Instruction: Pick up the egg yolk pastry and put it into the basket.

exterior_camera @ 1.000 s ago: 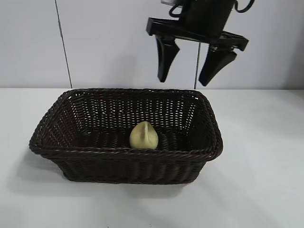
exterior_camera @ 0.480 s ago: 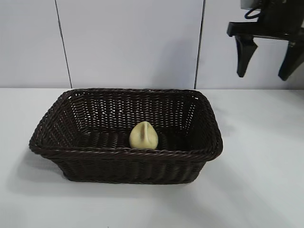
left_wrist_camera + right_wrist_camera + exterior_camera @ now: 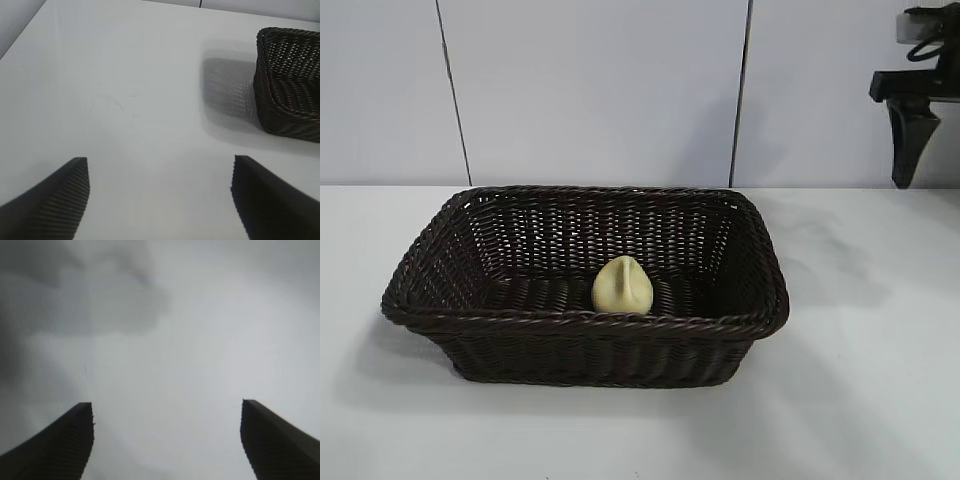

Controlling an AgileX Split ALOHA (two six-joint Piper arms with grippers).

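Status: we judge the task basically done. The egg yolk pastry (image 3: 623,286) sits inside the basket (image 3: 585,322), on the basket floor just behind the near rim, roughly mid-length. Nothing touches it. What's left, as far as we can tell: nothing on the pastry itself, only parking the arms.

Right gripper (image 3: 167,440): high up and well off to the right of the basket, holding nothing. In the ext view only one of its fingers (image 3: 910,140) shows at the frame edge, so that view alone can't give us its state. The right wrist view settles it: both fingers wide apart, released, bare surface (image 3: 200,340) between them.

Left gripper (image 3: 160,200): not visible in the ext view at all. Left wrist view shows it spread wide and empty too, over the surface well to the left of the basket, with one basket corner and its shadow in shot.

View diffs:
- ext view: only one showing the pastry and the full basket.
- left wrist view: only one showing the left gripper; the basket interior there is partial, no pastry seen.
- right wrist view: confirms the release, but no basket, no pastry, just surface and soft shadows.
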